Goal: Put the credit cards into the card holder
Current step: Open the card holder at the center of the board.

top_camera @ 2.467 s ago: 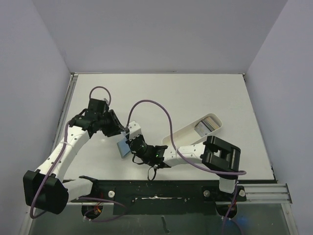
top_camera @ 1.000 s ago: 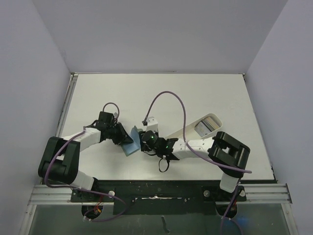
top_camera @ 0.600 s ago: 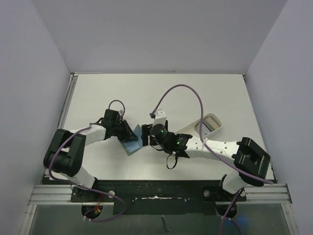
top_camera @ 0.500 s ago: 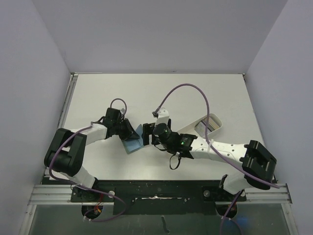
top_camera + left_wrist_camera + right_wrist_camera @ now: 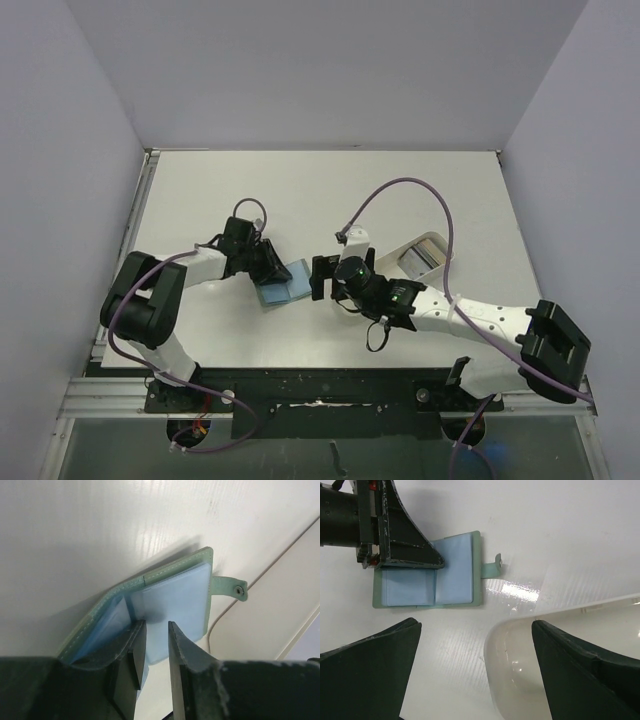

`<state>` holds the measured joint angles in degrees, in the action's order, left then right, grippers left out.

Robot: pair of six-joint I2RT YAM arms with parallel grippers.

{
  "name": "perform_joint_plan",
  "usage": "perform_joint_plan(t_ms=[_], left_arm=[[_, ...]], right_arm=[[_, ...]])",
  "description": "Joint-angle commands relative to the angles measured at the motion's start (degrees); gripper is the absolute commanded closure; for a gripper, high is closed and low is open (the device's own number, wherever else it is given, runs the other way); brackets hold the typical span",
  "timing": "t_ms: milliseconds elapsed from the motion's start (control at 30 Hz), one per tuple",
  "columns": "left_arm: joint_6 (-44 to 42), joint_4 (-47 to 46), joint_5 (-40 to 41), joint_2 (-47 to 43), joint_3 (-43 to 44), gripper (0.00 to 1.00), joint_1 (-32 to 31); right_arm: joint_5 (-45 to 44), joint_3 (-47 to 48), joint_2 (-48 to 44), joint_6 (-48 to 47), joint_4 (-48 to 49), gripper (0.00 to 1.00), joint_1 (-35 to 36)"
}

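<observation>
Progress looks nil: credit cards (image 5: 420,258) lie in the white tray (image 5: 520,645) at two o'clock from the card holder (image 5: 284,288), spread open mid-table; left gripper (image 5: 156,630) rests on its blue leaf; right gripper (image 5: 318,278) gapes empty.

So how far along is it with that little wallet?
Done: the grey-green bifold wallet lies open, pale-blue slots showing. In hand: the left gripper rests on it; the right gripper hovers open, empty. Left: the small flat cards sit in the white oval tray, none visibly slotted.
</observation>
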<state>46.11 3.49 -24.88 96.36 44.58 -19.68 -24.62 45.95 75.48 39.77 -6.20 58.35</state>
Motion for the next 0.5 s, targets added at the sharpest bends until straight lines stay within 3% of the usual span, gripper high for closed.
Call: perform_joint_plan(t_ms=[0,267,467], left_arm=[[-3.53,1.46,2.03,1.54,4.06,0.75,-1.82],[-6.82,11.11,8.76,1.33,5.37,0.72,-3.77],[-8.84,13.37,8.5,-1.47,3.32,0.71,-5.67]], right_arm=[[-1.35,-1.39,-3.81,1.25,-0.27,0.02,-0.31],[-2.15,-4.88,-10.53,2.46,-1.81,0.02,-0.86],[-2.89,-5.24,-13.08,3.2,-4.05,0.02,-1.02]])
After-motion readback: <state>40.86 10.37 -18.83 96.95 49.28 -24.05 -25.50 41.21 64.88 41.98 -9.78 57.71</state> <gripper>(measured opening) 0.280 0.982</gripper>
